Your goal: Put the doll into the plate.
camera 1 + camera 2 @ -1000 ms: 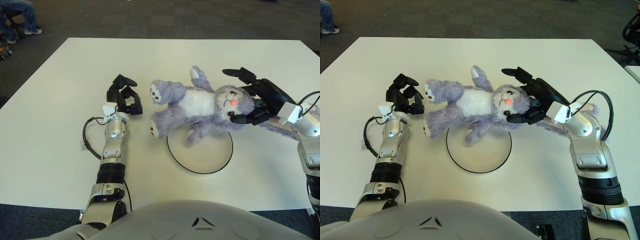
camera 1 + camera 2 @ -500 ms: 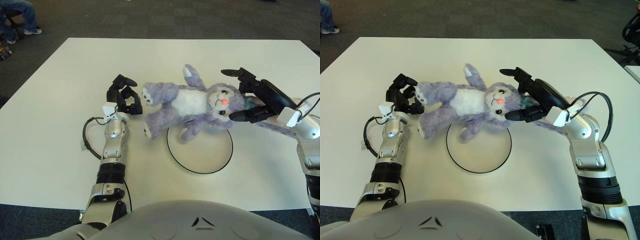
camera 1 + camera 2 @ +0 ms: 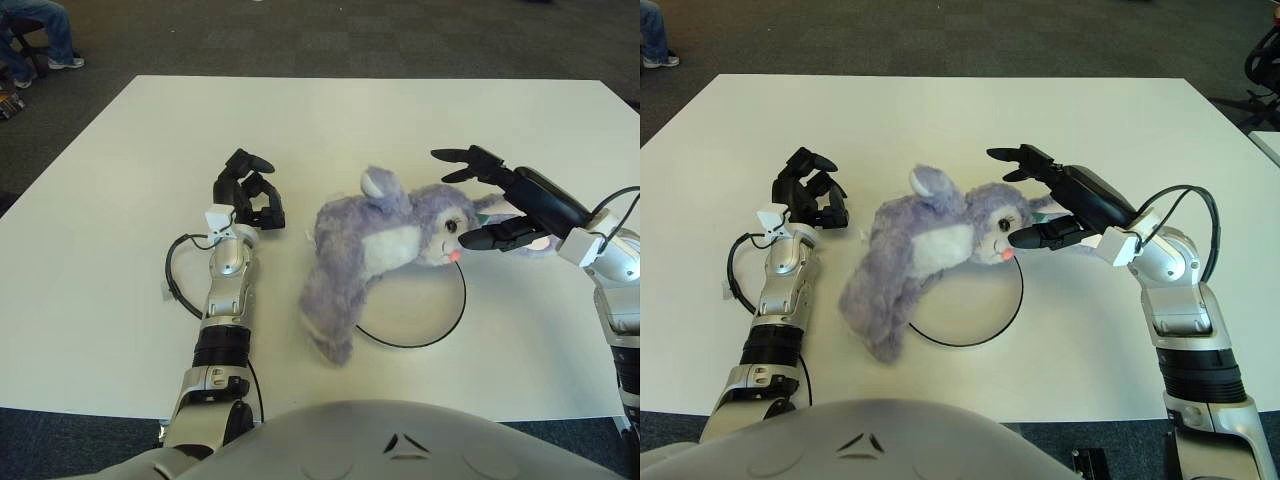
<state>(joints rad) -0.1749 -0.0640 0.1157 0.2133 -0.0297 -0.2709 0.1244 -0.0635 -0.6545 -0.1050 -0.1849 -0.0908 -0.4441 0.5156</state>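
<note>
The large white rectangular table (image 3: 120, 200) carries everything in view, and no brand, label or writing can be read on any of it. The fluffy lilac plush doll with a white belly and a small pink nose (image 3: 375, 245) lies slumped on its side, its head and upper body over the far part of the plate and its legs trailing off the rim toward the near left onto the bare table. The flat white round plate with a thin black rim (image 3: 425, 318) sits near the middle of the table, more than half of it showing bare at the near side of the doll. The right hand (image 3: 505, 200) is at the doll's head from the right: its dark fingers (image 3: 458, 154) are spread wide, the upper ones reaching over the top of the head and the lower one touching the face just beside the nose, without closing on the plush. The left hand (image 3: 248, 190) shows just left of the doll, apart from it, its black fingers curled in and holding nothing; a thin black cable (image 3: 178, 280) loops on the table beside that forearm.
</note>
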